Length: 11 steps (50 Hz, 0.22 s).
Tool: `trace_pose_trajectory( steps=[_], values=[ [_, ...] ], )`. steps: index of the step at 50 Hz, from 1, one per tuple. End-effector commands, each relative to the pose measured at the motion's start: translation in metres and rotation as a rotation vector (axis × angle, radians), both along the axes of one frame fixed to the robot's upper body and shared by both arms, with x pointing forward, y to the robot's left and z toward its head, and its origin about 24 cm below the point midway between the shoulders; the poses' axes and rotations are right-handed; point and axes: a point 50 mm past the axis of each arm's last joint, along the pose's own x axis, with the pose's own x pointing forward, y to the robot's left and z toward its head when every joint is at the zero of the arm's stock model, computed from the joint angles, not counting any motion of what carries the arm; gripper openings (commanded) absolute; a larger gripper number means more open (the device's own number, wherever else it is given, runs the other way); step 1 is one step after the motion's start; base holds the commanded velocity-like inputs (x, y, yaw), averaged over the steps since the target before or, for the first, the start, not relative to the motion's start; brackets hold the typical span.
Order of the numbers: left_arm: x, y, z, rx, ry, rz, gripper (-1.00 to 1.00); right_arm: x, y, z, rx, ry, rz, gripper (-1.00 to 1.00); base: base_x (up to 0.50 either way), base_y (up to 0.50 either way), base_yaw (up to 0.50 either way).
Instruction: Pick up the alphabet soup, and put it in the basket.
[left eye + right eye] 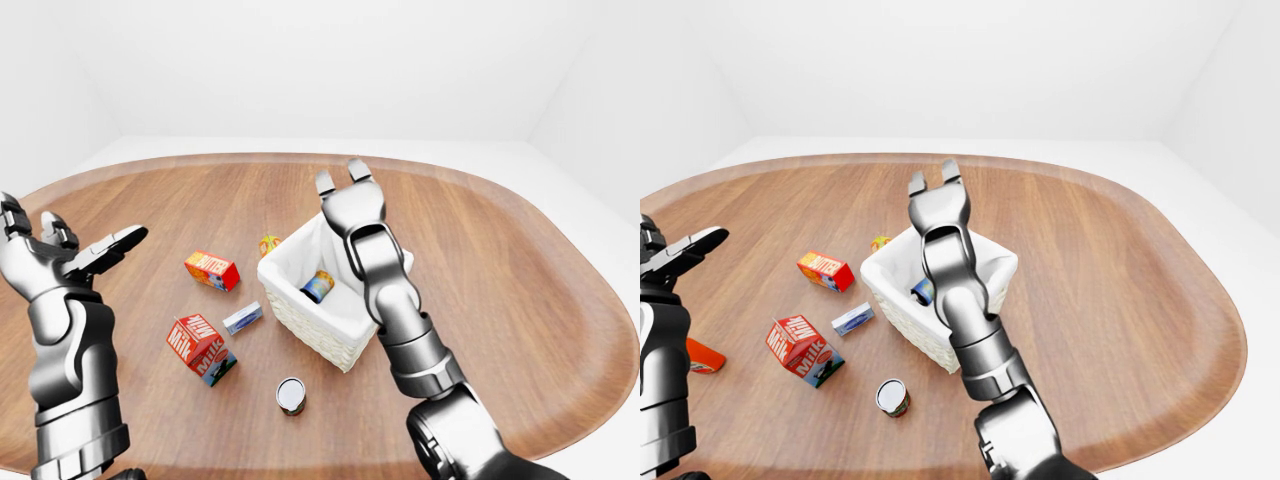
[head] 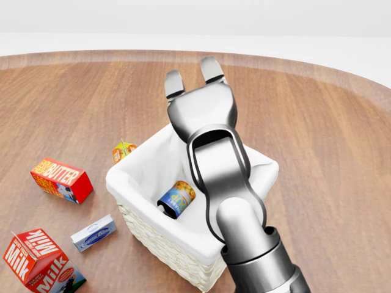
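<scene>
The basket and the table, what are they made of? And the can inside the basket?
The basket looks like pale woven wicker, judging by its ribbed sides, with a soft white cloth lining folded over the rim. The table looks like smooth wood: brown streaky grain with a slight sheen. The alphabet soup can is probably metal under a glossy printed label, though only the label shows.

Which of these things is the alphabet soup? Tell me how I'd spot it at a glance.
Find the white-lined wicker basket in the middle of the wooden table. The alphabet soup lies tilted inside it, a blue and yellow can. The milk carton and butter box are boxes lying outside it.
</scene>
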Motion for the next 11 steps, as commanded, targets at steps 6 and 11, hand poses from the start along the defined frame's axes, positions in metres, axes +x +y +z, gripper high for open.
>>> trace_pose_trajectory(
  steps=[6, 11],
  values=[
    [-0.006, 0.000, 0.009, 0.013, -0.042, 0.007, 1.00, -0.011, 0.006, 0.017, -0.079, -0.121, 0.010, 1.00, 0.00, 0.00, 0.00],
    [-0.006, 0.000, 0.010, 0.015, -0.045, 0.008, 1.00, -0.018, 0.007, 0.025, -0.046, -0.153, 0.023, 1.00, 0.00, 0.00, 0.00]
  ],
)
